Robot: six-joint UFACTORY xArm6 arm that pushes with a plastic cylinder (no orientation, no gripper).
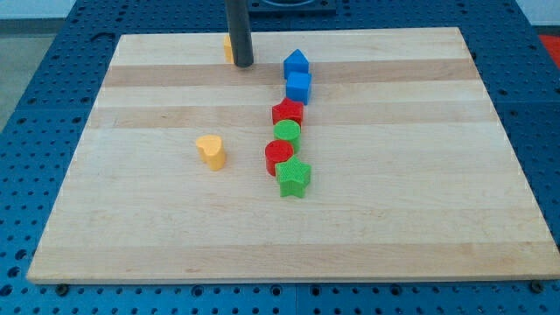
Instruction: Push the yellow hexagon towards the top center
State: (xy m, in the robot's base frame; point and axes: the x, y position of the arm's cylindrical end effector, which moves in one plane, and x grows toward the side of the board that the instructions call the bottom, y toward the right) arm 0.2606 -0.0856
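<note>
A: In the camera view, where is the yellow hexagon (227, 48) being kept?

B: It is being seen at the top edge of the surface (420, 227), a little to the view's left of centre, mostly hidden behind the rod, so its shape is only partly being made out. My tip (243, 64) is being held against its right side, touching or just beside it.

A: Why is the tip being placed there?

B: That is not being shown; judged from the task, the block is already lying close to the top centre, so only a small nudge toward the view's right is being called for.

A: And the claw?

B: No claw is being carried; whether anything is apart or clamped cannot be told, since only a rod is being shown.

A: The rest?

B: A yellow heart (211, 150) is lying well apart, left of middle. A column is being formed by a blue house-shaped block (296, 63), a blue cube (299, 87), a red star (287, 112), a green round block (287, 134), a red round block (279, 157) and a green star (294, 178), each touching the next.
</note>
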